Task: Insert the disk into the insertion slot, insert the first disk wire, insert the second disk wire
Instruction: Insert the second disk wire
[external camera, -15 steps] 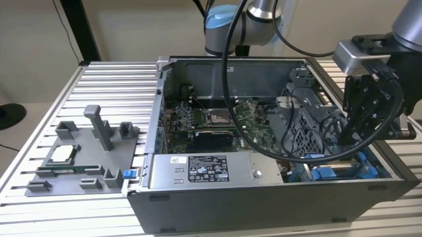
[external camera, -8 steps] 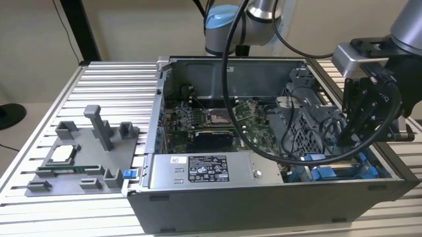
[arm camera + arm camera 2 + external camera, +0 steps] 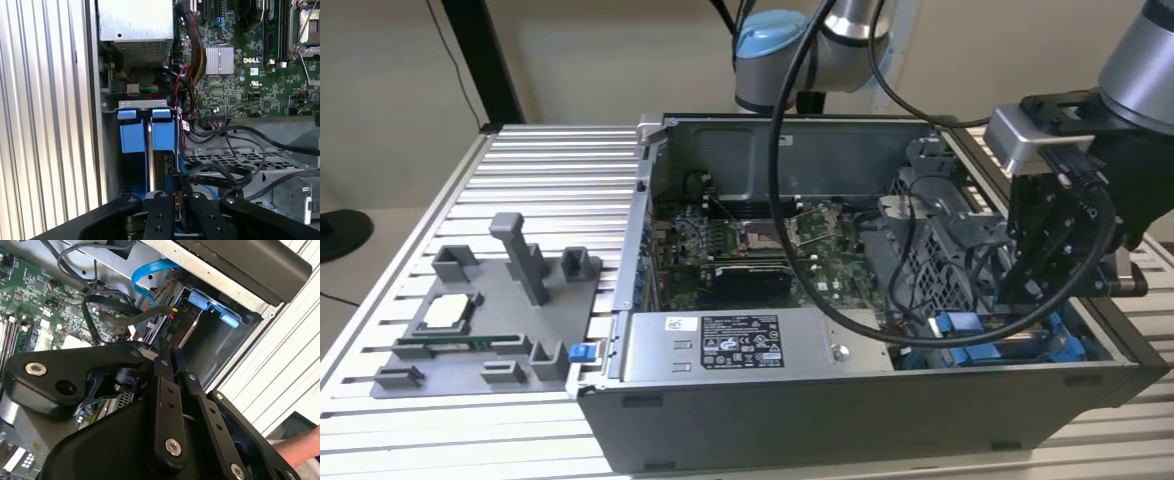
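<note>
My gripper reaches down into the open computer case at the exterior view's right, right over the insertion slot. Blue tabs mark the slot's mouth in both wrist views. The fingers stand almost together, pinching a dark plug of a disk wire with red and yellow strands just above the slot. A flat blue wire loops close by. A thin silver edge runs between the tabs. The rest of the disk is hidden.
The silver power-supply box lies against the case's front wall, and the green motherboard sits behind it. Black cables cross beside the fingers. A grey fixture tray rests on the ribbed table. A person's hand shows outside the case.
</note>
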### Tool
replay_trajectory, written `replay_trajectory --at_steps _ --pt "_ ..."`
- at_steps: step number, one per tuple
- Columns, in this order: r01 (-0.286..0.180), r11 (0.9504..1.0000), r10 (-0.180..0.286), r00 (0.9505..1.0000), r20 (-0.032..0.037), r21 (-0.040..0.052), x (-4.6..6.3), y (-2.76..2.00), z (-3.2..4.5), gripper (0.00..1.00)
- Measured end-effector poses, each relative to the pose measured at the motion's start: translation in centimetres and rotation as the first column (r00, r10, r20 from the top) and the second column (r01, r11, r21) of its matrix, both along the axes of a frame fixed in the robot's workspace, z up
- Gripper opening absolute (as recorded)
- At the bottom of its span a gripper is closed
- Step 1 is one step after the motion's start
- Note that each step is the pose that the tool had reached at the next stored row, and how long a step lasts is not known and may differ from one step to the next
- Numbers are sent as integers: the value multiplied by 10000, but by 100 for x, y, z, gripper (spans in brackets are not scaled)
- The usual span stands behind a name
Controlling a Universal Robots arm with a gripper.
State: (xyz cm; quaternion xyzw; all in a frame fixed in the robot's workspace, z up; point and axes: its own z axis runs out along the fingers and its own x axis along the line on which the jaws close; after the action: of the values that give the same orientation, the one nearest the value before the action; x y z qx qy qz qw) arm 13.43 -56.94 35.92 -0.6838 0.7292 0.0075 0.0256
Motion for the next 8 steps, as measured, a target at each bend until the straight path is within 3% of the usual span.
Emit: replay_trajectory --at_steps 8 --pt "1 10000 -1 10000 3 15 1 0 -26 0"
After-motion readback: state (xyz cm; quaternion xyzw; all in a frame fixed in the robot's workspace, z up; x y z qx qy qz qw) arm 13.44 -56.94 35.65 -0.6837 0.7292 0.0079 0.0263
